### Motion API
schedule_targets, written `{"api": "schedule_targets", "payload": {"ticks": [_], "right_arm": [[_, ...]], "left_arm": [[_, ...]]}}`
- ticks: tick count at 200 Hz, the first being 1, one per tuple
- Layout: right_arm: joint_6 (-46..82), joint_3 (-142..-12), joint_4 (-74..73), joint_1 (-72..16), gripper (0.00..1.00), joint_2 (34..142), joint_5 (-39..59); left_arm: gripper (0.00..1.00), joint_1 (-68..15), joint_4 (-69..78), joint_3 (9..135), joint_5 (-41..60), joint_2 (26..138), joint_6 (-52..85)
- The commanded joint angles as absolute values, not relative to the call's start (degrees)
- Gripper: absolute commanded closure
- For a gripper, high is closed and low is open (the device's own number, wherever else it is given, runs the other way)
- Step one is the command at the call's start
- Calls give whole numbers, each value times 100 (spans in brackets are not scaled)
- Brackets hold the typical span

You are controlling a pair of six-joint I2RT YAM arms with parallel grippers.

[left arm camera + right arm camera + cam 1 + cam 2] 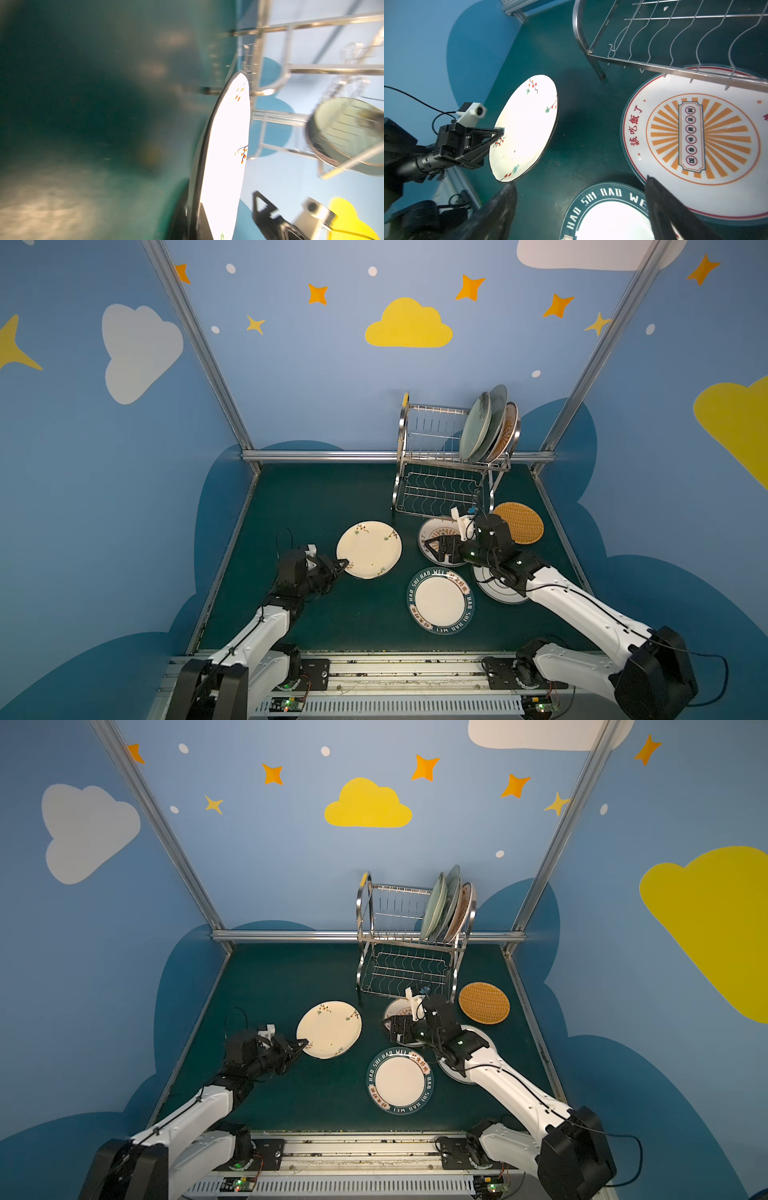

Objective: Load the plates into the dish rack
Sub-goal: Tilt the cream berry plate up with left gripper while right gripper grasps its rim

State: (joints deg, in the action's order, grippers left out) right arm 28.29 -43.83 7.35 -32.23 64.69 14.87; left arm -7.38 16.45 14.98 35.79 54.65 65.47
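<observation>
Between jaws of left tool [344, 562]: rim of first plate [369, 549]. Below right tool [429, 549], on the counter [311, 497]: second plate [437, 526], just before the dish rack [436, 489]. Beyond, in upper tier: three plates [486, 427] standing. Between both tools, on the near side: third plate [440, 599].

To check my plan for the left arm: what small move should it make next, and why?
Probably carry the cream blossom plate right toward the right gripper. The left gripper is shut on its near rim, and the dish rack has free upper slots beside the standing plates.
</observation>
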Motion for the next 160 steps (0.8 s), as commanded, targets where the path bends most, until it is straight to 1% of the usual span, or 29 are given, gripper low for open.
{"api": "schedule_targets", "payload": {"ticks": [1,28,54,80,110,126,135,141,153,160], "right_arm": [[3278,-4587,603,-3028,6,6212,2214],[3603,-4756,589,-3016,6,6185,2667],[3912,-5020,701,-3044,6,6312,3194],[4100,-5177,1065,-3059,8,6397,2870],[4412,-5134,1199,-3059,12,6351,2479],[4531,-5089,1121,-3072,17,6328,2476],[4597,-5104,1116,-3078,25,6333,2510],[4623,-5115,1129,-3085,28,6343,2517],[4664,-5124,1154,-3135,31,6363,2516],[4667,-5117,1176,-3167,34,6372,2520]], "left_arm": [[96,-857,2091,1902,4019,5047,6852],[96,-1388,2333,2100,3824,4872,6895],[96,-1899,2584,2296,3602,4990,6891],[96,-2209,2885,2397,3520,5146,6947],[96,-2470,2781,2519,3377,5134,6825],[96,-2569,2697,2549,3289,5104,6731],[96,-2600,2749,2540,3279,5104,6740],[96,-2609,2757,2547,3280,5108,6741],[96,-2630,2761,2569,3283,5124,6724],[96,-2643,2778,2567,3280,5140,6719]]}}
